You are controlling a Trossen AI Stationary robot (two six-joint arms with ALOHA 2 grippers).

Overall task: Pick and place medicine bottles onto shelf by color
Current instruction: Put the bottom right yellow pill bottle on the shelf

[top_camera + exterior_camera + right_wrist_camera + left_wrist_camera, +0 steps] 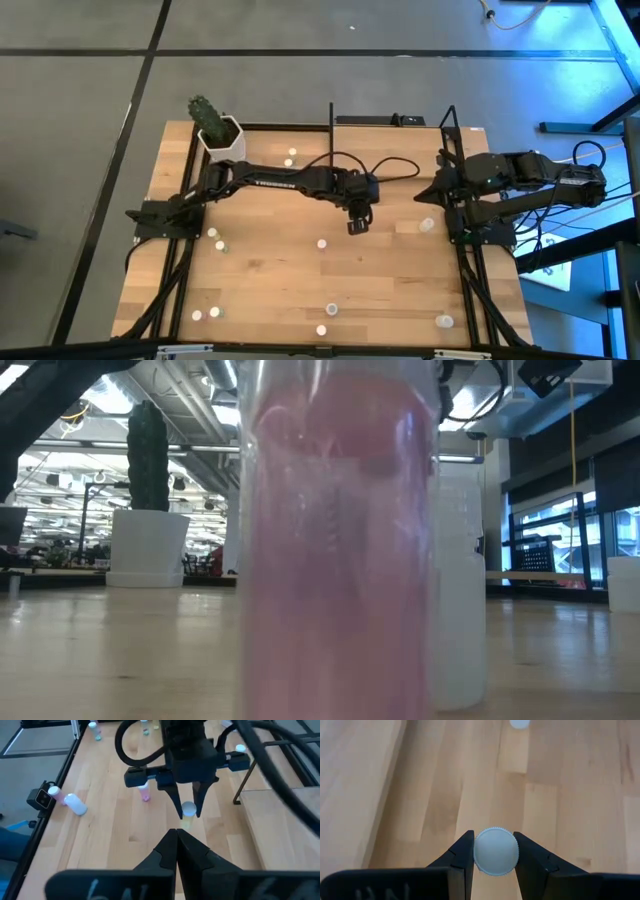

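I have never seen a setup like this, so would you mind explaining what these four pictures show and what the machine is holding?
This is a robot with two dark arms at a wooden table. One picture looks straight down from above, one looks level across the tabletop, and two come from cameras on the arms' wrists. The left gripper is out over the middle of the table, its jaws closed on a small white-capped bottle. The right gripper waits at the right side, jaws shut and empty. Other little medicine bottles lie scattered on the table, near a white plant pot. A pink bottle stands so close to the level camera that it fills the middle of that picture.
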